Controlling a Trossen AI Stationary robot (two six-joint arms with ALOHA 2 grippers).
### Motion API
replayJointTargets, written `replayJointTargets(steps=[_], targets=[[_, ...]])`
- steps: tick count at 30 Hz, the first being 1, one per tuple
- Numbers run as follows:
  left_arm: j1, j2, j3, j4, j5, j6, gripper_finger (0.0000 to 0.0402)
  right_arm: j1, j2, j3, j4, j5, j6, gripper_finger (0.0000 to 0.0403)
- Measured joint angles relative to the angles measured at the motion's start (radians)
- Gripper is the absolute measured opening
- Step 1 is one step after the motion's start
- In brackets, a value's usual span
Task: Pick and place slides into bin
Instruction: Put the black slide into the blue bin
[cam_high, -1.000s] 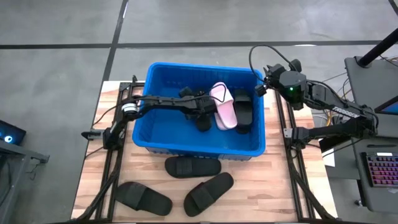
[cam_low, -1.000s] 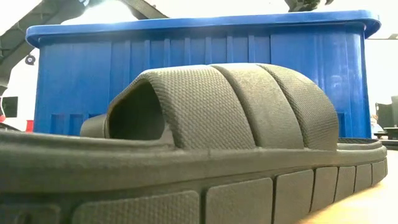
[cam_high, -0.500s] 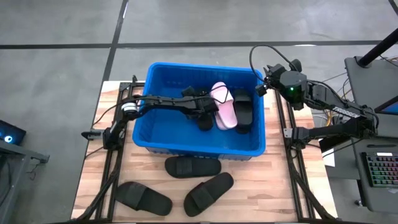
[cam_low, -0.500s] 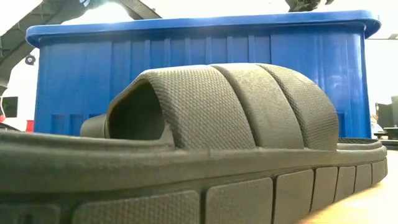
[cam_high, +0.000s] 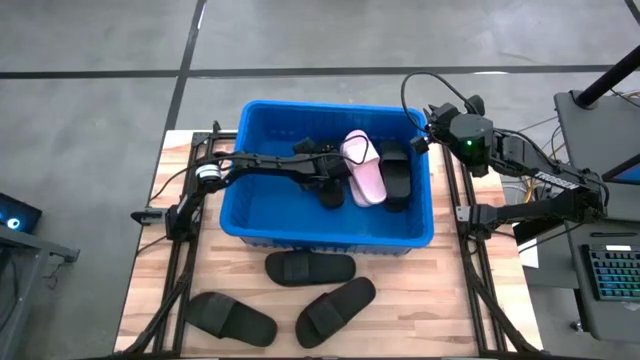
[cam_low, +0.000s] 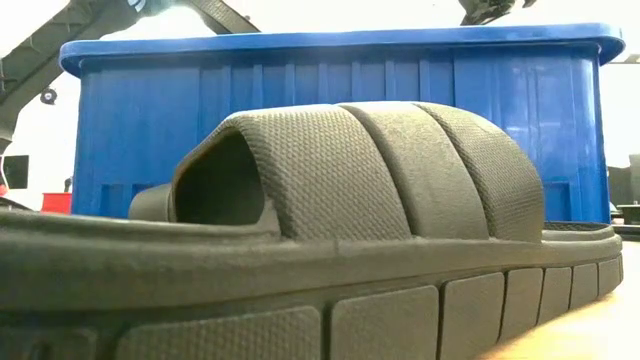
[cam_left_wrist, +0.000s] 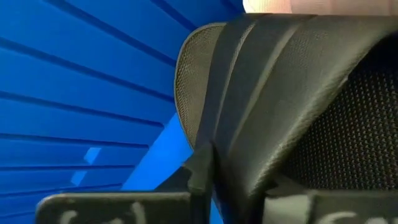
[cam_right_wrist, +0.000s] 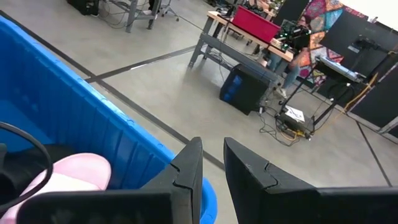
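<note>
High view first, since you get the whole layout there: the bin (cam_high: 330, 175) is your landmark, sitting at the far middle of the wooden table (cam_high: 440, 320); inside it you've got the pink slide (cam_high: 364, 168) near the right wall, a black slide (cam_high: 396, 172) just beside it on the right, and another black slide (cam_high: 322, 178) on the pink one's left; your left gripper (cam_high: 322, 170) is reached over the bin's left wall and down inside, right on that black slide; from the left wrist view the strap of it fills the shot and the fingers (cam_left_wrist: 112, 208) look pinched on its edge, so you're clamped on that slide, with the bin's ribbed blue wall behind it; your right gripper (cam_high: 428, 128) hangs just over the bin's far right corner; in the right wrist view its fingers (cam_right_wrist: 186, 171) stand a narrow gap apart with nothing between them; outside the bin, three black slides lie on the table in front of its near wall: one (cam_high: 309, 268) just beside that wall, one (cam_high: 335, 310) nearer you, one (cam_high: 232, 318) off to the left; low view is mostly the close slide (cam_low: 340, 230) with the bin wall behind
</note>
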Motion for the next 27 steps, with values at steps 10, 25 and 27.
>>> replayJointTargets(steps=[10,25,27], targets=[[0.005,-0.001,0.031,0.004,0.102,0.000,0.0175,0.000,0.000,0.000,0.000,-0.007,0.002,0.0057],[0.009,-0.065,0.120,-0.062,0.423,0.024,0.0337,0.000,0.000,0.000,-0.002,-0.007,-0.009,0.0057],[0.008,-0.091,0.125,-0.067,0.437,0.042,0.0338,0.000,0.000,0.000,-0.002,-0.007,-0.009,0.0057]])
